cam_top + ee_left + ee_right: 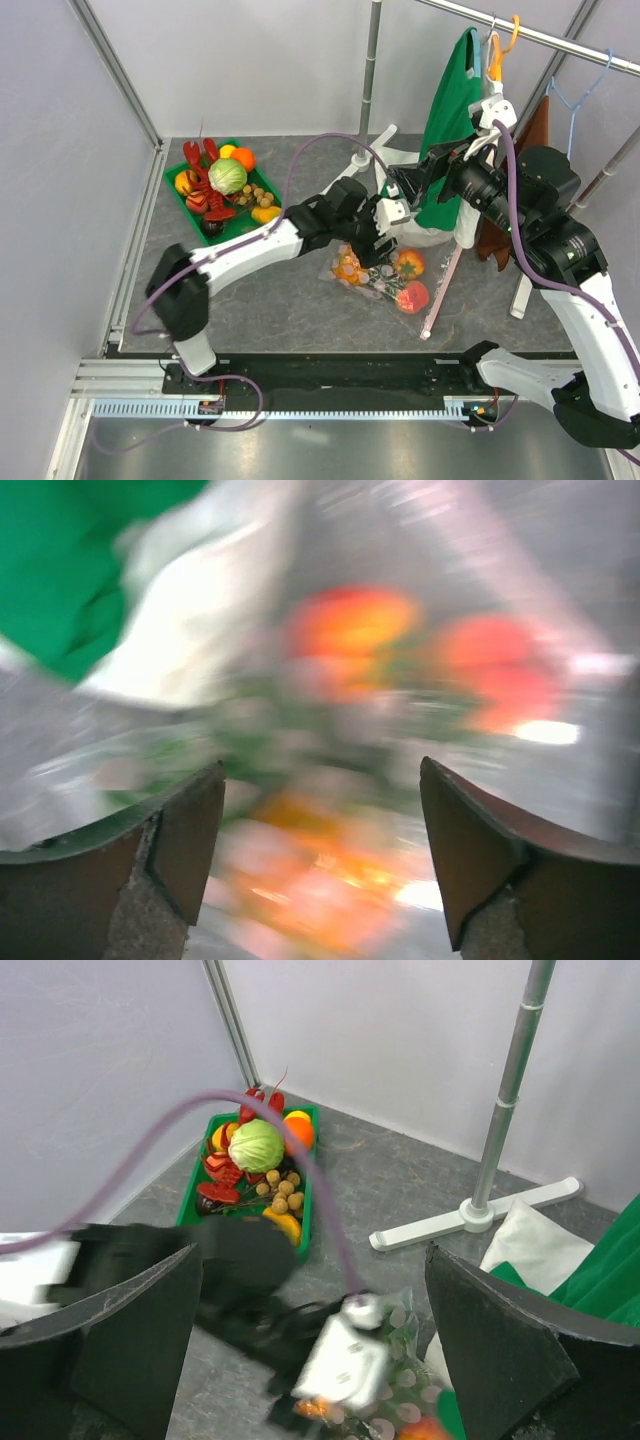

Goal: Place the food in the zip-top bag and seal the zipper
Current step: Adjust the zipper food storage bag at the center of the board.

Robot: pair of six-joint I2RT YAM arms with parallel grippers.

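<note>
top external view shows my left tool (322, 776) wide and empty over the zip-top bag (370, 288), food (409, 264) inside, on the surface (290, 305), right tool (315, 1252) wide too, so i judge i should pinch the zipper (443, 290) squarely at one end before sliding.

The left wrist view is smeared: the food (352, 620) shows only as orange and red blurs. From above, the left end effector (381, 238) hides part of the zip-top bag (372, 283).

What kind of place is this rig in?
Likely a lab robot cell: plain walls on aluminium framing, a clothes rack with hangers, a green tray of toy food.
</note>
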